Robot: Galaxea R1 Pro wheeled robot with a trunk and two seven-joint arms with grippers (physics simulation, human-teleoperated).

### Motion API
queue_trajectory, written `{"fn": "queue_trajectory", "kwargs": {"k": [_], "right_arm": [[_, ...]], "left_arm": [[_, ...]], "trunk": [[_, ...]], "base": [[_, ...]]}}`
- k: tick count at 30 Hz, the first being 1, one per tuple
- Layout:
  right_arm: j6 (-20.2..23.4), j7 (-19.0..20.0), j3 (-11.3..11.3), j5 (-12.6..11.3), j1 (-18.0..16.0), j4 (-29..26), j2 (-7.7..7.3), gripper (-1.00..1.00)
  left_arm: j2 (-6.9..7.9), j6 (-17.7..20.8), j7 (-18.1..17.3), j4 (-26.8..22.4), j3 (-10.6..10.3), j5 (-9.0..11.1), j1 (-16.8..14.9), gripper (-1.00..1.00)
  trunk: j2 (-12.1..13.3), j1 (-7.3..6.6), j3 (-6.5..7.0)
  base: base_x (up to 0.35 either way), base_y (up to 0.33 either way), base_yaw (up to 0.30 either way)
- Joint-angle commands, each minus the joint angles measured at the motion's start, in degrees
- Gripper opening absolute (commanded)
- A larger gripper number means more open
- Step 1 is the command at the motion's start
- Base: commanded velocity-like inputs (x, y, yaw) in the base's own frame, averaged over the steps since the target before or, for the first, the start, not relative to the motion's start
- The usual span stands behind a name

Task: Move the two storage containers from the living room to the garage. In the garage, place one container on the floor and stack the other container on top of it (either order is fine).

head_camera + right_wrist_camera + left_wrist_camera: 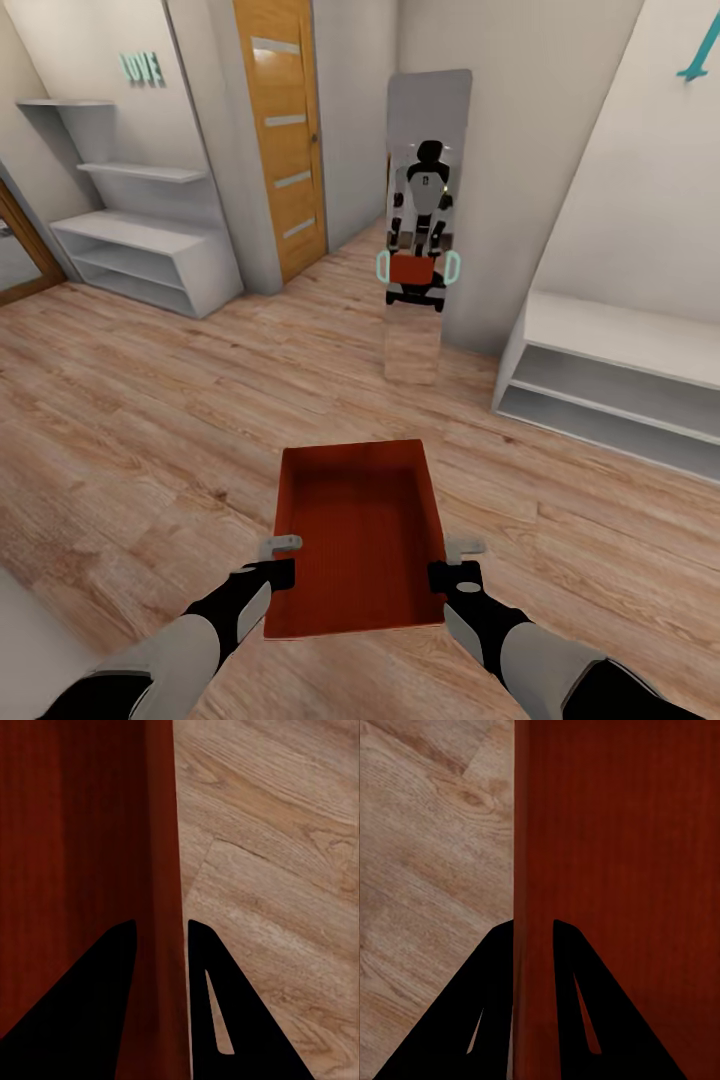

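bin (358, 540) at 12 o'clock, carried over wood floor (150, 420) | left hand (282, 570) clamped on 9 o'clock wall, right hand (444, 572) on 3 o'clock wall | long axis 12-6 | you're equally near both sides

Wood-plank floor (150, 420); white shelves (140, 240); mirror (425, 120)

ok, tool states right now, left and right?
Left tool: shut on the bin's left wall.
Right tool: shut on the bin's right wall.
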Motion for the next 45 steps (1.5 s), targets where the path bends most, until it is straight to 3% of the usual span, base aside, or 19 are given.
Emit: {"fn": "queue_trajectory", "kwargs": {"k": [1,15,45], "right_arm": [[-0.45,-0.34,-2.57,0.1,-0.1,-0.02,-0.14,-1.0],[-0.39,-0.34,-2.55,0.1,-0.1,-0.02,-0.18,-1.0],[-0.27,-0.34,-2.49,0.1,-0.1,-0.02,-0.11,-1.0]], "left_arm": [[0.63,0.4,0.63,-0.01,-1.58,-0.2,0.06,-1.0],[0.63,0.4,0.63,-0.01,-1.6,-0.2,0.06,-1.0],[0.63,0.4,0.63,-0.01,-1.6,-0.2,0.06,-1.0]], "trunk": [[-0.03,0.03,-0.04],[-0.03,0.03,-0.04],[-0.03,0.03,-0.04]], "base": [[0.323,0.0,0.0],[0.323,0.0,0.012],[0.323,0.0,0.261]]}}
